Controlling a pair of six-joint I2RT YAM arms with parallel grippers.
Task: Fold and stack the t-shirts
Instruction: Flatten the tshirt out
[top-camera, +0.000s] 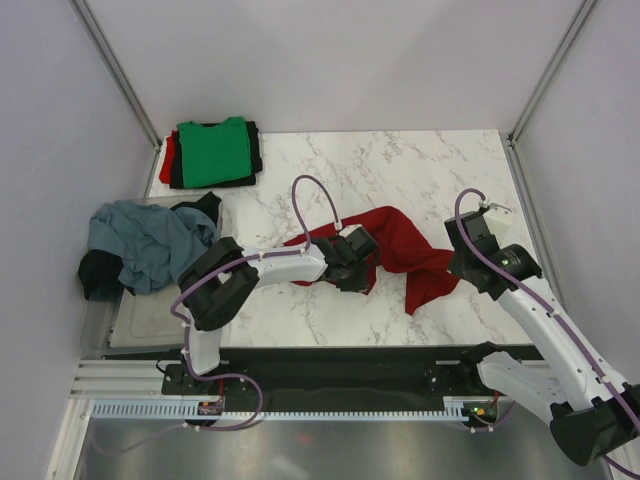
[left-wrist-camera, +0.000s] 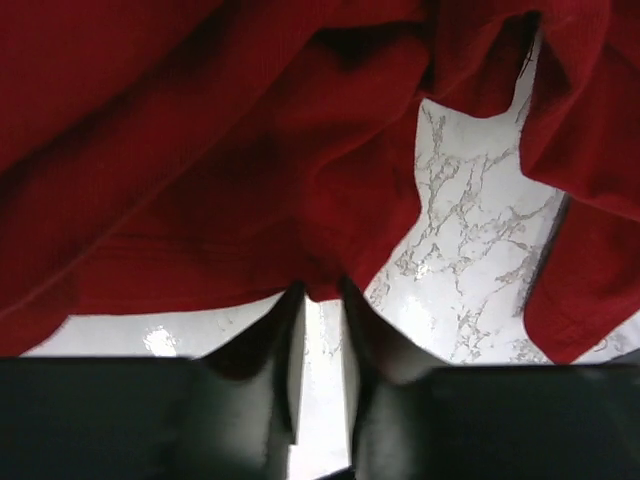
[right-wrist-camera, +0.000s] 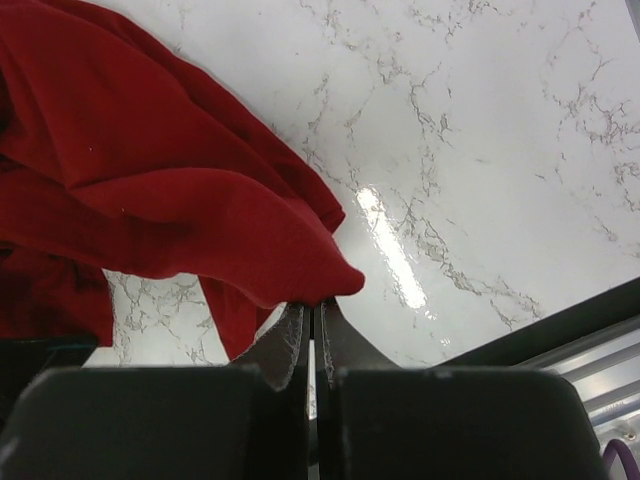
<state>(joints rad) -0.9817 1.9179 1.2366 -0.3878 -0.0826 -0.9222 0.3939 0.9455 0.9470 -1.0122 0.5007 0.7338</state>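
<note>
The dark red t-shirt (top-camera: 400, 245) lies bunched on the middle of the marble table (top-camera: 400, 170), its right end held up by my right gripper. My left gripper (top-camera: 362, 262) is closing on a fold at its left end; the cloth (left-wrist-camera: 200, 150) lies at the tips (left-wrist-camera: 322, 292). My right gripper (top-camera: 458, 262) is shut on its right edge, and the cloth (right-wrist-camera: 150, 170) sits pinched at the tips (right-wrist-camera: 316, 304). A folded bright green t-shirt (top-camera: 213, 152) tops a stack at the back left, over a black one (top-camera: 254, 150).
A clear plastic tub (top-camera: 130, 320) stands at the left edge with a crumpled grey-blue t-shirt (top-camera: 150, 240) and a black one (top-camera: 95, 275) on it. Walls close in the table on three sides. The black rail (top-camera: 340, 365) runs along the near edge.
</note>
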